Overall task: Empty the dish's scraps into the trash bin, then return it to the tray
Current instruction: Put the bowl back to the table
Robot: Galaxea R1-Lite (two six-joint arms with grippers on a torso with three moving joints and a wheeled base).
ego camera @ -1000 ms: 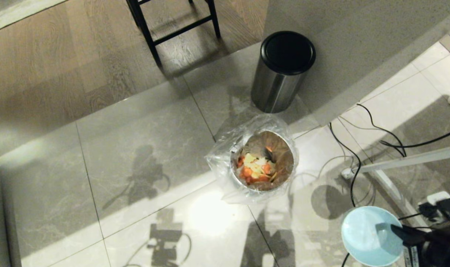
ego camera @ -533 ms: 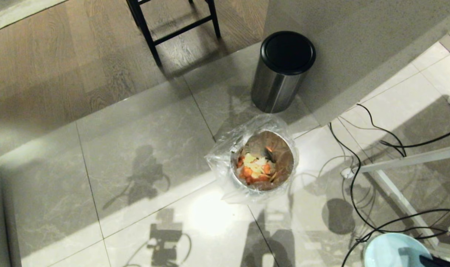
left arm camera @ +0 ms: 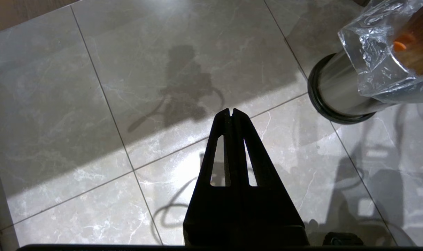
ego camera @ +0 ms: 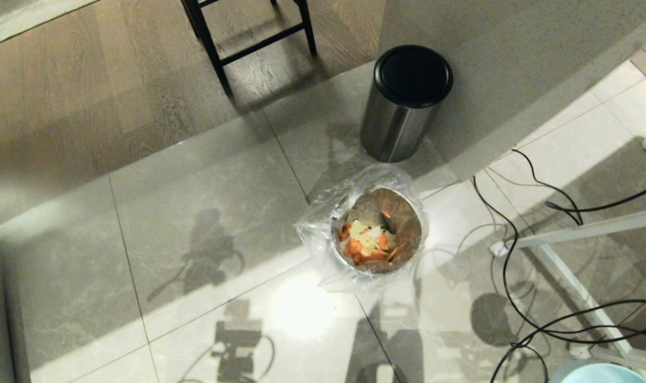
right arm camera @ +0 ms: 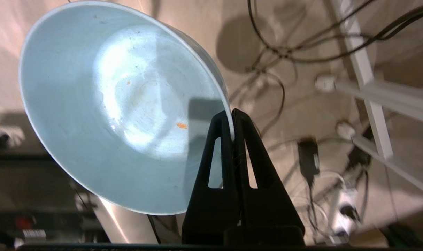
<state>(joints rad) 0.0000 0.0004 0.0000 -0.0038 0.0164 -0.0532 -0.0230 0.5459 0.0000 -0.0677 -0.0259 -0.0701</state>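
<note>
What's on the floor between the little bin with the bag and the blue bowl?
In the head view, black cables trail over the tiles between the trash bin and the dish.

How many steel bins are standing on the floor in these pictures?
2. The trash bin, lined with a clear bag, holds the scraps. The black-lidded bin stands beyond it, by the wall.

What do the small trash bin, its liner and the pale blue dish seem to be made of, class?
Trash bin: probably brushed steel, going by its satin sheen, with a black base ring.
Liner: thin clear plastic, crinkled and see-through.
Dish: glossy, perhaps glazed ceramic or melamine; highlights show, the material stays uncertain.
</note>
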